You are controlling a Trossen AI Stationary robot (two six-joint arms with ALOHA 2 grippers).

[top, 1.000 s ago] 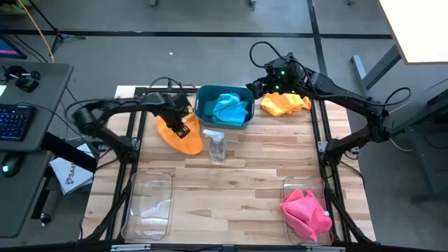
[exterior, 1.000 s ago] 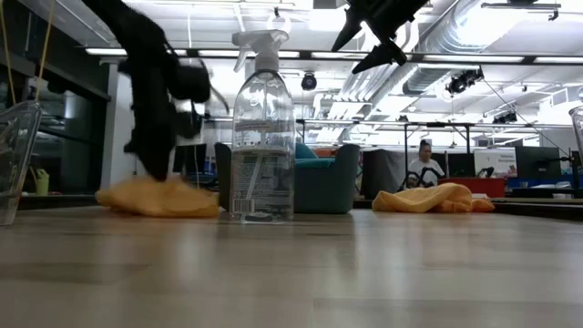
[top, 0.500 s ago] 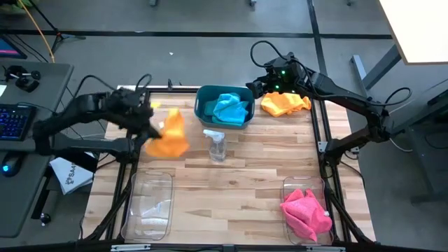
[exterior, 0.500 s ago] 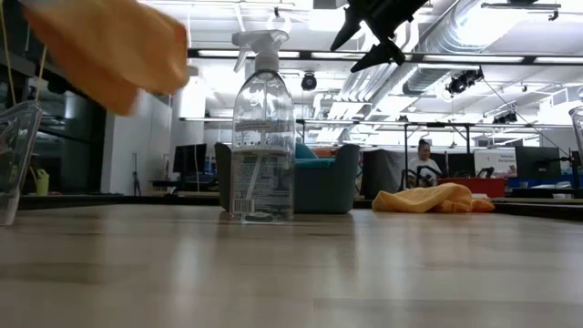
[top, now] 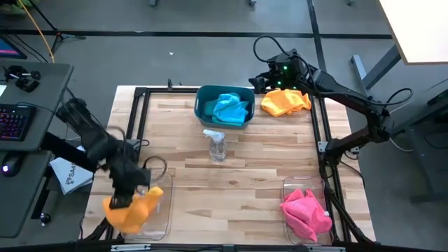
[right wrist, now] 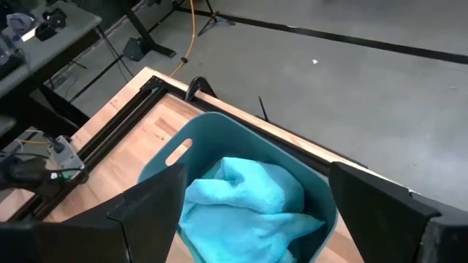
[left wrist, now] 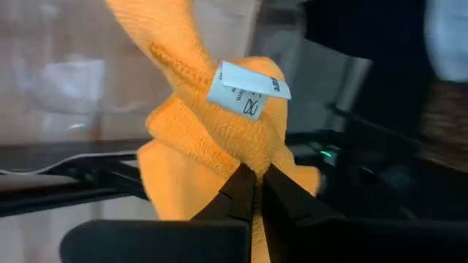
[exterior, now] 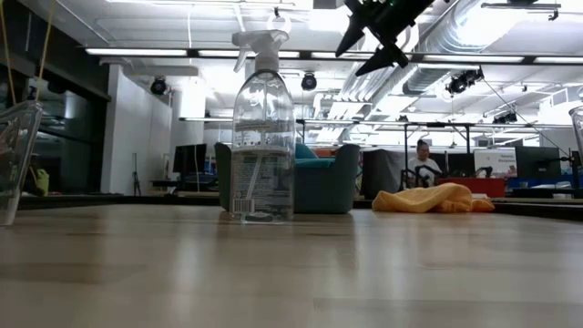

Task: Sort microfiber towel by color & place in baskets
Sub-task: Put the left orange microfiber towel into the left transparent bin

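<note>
My left gripper (top: 123,198) is at the table's near left, shut on an orange towel (top: 134,210) that hangs over the left edge of the near-left clear bin (top: 159,207). My right gripper (top: 260,82) hovers open at the far side, between the teal tub (top: 203,105) holding a blue towel (top: 229,108) and a second orange towel (top: 285,103) lying crumpled on the table. In the right wrist view its open fingers frame the tub (right wrist: 197,139) and the blue towel (right wrist: 252,193). A pink towel (top: 306,213) lies in the near-right clear bin (top: 288,190). My left gripper pinches a bunched fold of the orange towel (left wrist: 245,150) between its two shut fingers (left wrist: 238,191), just under the white care tag (left wrist: 245,89). The towel is lifted clear of the table and hangs bunched below the gripper; how many layers are caught, I cannot tell.
A clear spray bottle (top: 215,145) stands upright mid-table, in front of the teal tub (exterior: 323,178). Black frame rails (top: 318,126) run along the table's sides. A desk with a keyboard (top: 17,119) is off to the left. A person (exterior: 424,164) sits far behind the table.
My left gripper, shut on the orange towel, lifted it off the table beside the teal tub and swung it toward the near left corner, where it now hangs over the near-left clear bin. The towel has left the low view.
</note>
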